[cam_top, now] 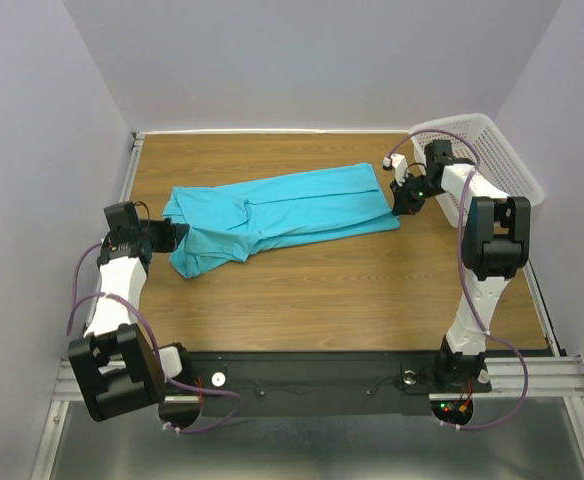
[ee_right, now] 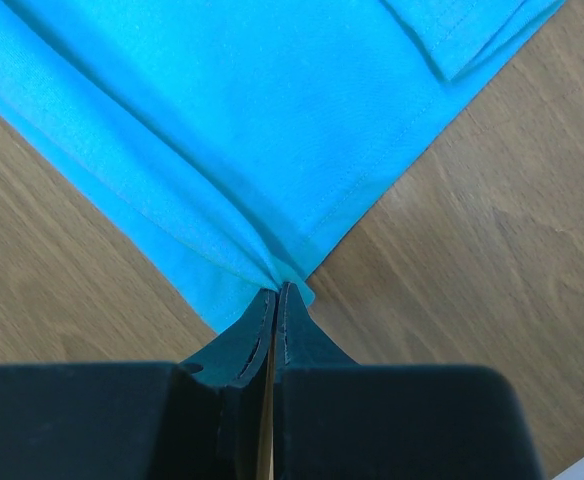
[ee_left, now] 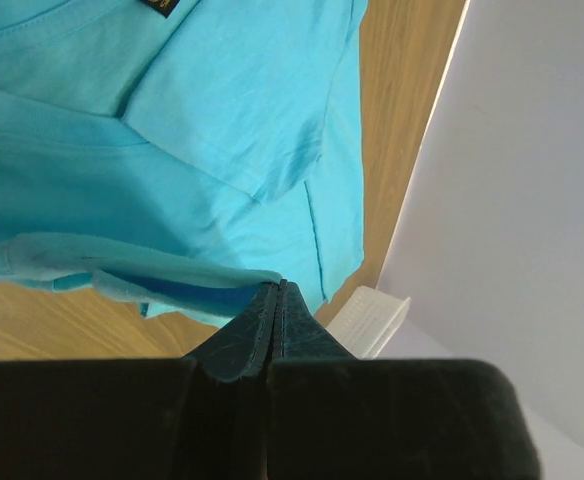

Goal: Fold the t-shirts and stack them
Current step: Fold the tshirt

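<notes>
I am gripping the t-shirt (cam_top: 282,210) at both of its ends. My left jaws are pressing all but fully together on a thin fold of fabric at the shirt's left end, the neck end. In the left wrist view that fold is running straight in between the tips. My right jaws are squeezing shut on the hem corner at the right end, and the cloth is fanning out from the tips in gathered creases.

The shirt is lying lengthwise across the middle of the table (cam_top: 322,290), doubled over on itself and bunching near my left jaws. The white basket (cam_top: 517,160) is standing at the far right corner, and my right arm (cam_top: 462,190) is covering part of its near wall.

From above, both pairs of tips are showing at the shirt's ends too. The dark neck label (ee_left: 162,8) is being cut off by the picture's top edge. The white ribbed thing (ee_left: 367,320) showing beside my left jaws is the basket.
</notes>
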Tool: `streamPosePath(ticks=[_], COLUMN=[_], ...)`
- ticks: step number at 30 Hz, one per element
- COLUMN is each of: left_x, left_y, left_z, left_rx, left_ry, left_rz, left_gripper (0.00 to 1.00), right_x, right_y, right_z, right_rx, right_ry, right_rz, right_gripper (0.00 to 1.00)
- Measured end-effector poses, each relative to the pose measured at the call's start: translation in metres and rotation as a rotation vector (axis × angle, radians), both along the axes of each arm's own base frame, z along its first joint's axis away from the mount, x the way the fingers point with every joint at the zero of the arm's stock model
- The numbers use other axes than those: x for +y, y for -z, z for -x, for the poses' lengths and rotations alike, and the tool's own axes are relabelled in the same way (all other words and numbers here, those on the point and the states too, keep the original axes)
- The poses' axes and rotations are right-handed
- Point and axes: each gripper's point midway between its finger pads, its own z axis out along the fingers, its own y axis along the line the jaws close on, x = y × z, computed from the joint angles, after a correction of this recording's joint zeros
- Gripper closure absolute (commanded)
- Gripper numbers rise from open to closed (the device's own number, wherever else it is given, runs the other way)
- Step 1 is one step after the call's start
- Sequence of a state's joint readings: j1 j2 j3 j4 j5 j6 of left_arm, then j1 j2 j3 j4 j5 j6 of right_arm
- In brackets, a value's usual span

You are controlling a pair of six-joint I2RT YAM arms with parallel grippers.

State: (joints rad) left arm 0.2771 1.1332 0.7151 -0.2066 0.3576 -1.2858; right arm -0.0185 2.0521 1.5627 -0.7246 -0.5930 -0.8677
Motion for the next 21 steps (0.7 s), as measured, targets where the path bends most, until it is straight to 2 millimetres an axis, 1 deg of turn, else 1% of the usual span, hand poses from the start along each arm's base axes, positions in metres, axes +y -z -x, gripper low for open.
streamPosePath(ticks=[4,8,17,21], left_x=[0.001,0.001,0.001,0.002], left_y=[0.002,0.007,0.006,0.011], left_z=[-0.008,-0.008,-0.010,-0.011], left_rx=[0.007,0.018,0.007,0.017], left_ry=[0.022,0.032,0.043,0.046], left_rz=[-0.011,-0.015,-0.025,-0.026], left_gripper=[1.00,1.00,1.00,1.00], right_x=[0.000,0.000,-0.001,-0.001], right_y=[0.000,0.000,0.002,0.002], right_z=[0.000,0.000,0.000,0.000], right_rx=[0.000,0.001,0.006,0.008], right_ry=[0.001,0.002,0.007,0.009], right_rz=[0.002,0.003,0.005,0.006], right_gripper=[0.99,0.99,0.99,0.99])
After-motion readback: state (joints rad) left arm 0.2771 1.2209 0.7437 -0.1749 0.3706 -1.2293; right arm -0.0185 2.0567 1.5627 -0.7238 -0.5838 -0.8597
